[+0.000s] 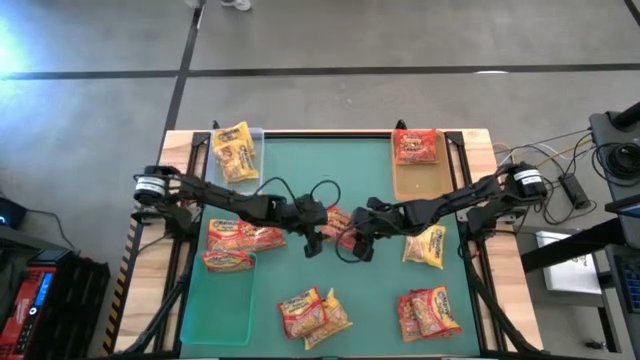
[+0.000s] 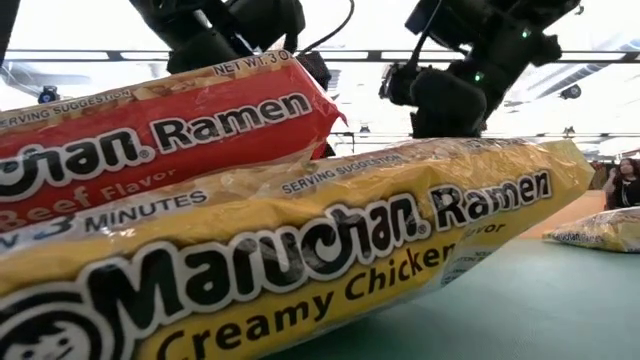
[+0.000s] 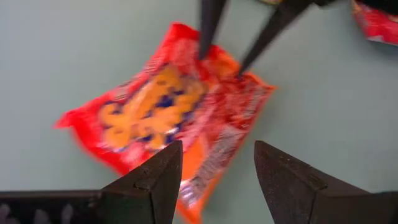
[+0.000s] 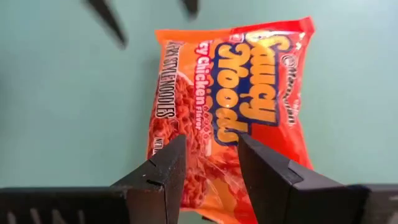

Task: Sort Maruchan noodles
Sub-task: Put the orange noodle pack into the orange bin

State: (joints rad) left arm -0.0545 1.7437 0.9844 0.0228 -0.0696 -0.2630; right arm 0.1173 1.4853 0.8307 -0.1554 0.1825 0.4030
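Landmark: orange packet (image 1: pixel 338 225) at mid-tabletop (image 1: pixel 300 160).

Near edge from it: red-yellow pile (image 1: pixel 312 312) and red pair (image 1: pixel 428 312), both loose, unsorted. Yellow packet (image 1: pixel 427 246) just to the right.

At the orange packet: left gripper (image 3: pixel 214 165) and right gripper (image 4: pixel 211 165) hang over it from opposite sides, fingers parted, empty, packet flat on the mat. Neither grips it yet.

Left of it: red stack (image 1: pixel 235 240), looks grouped.

Far side: yellow packet (image 1: pixel 236 152) at left corner, red packet (image 1: pixel 415 146) in tan tray (image 1: pixel 418 180).

Judgement: roughly half sorted; about six packets left.
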